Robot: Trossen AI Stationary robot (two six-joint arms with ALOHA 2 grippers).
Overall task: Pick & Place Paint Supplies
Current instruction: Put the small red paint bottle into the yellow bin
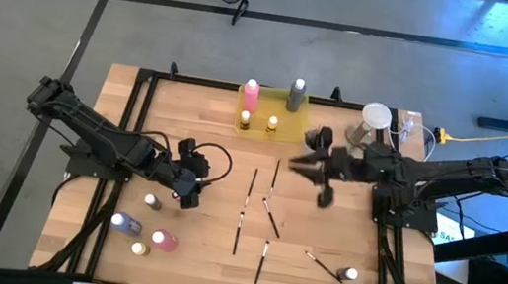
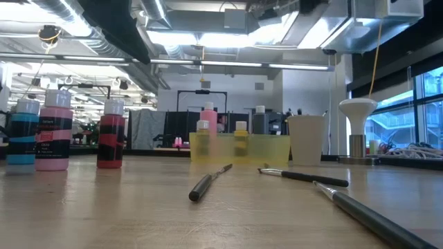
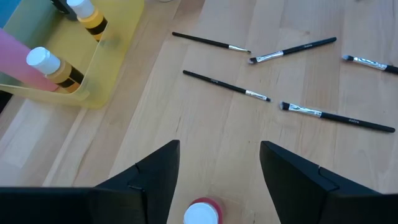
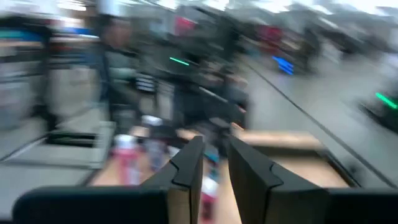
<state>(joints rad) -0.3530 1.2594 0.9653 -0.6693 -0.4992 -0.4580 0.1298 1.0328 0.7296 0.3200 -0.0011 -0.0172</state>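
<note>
Nearest brush: one paintbrush (image 2: 374, 218) is seen at lower right of the low view, its dark handle running toward the camera.
Other brushes: several thin brushes (image 1: 249, 186) are scattered at centre of the high view; five are shown in the left wrist view (image 3: 226, 84).
Left gripper (image 1: 189, 193): placed left of centre in the high view; fingers (image 3: 152, 174) are spread wide, released, over a white-capped bottle (image 3: 201, 213) that is not grasped.
Right gripper (image 1: 324, 196): seen right of centre, blurred; fingers (image 4: 186, 165) are nearly together with a narrow gap; whether anything is gripped cannot be told.
Yellow tray (image 1: 296, 125): set at upper centre, with a pink bottle (image 1: 251, 95), a grey bottle (image 1: 296, 94) and two small bottles (image 1: 245, 120) inside.
Loose bottles: a group (image 1: 140, 231) is found at lower left; one (image 1: 349, 274) at lower right.
Cup (image 1: 374, 118): placed right of the tray.
</note>
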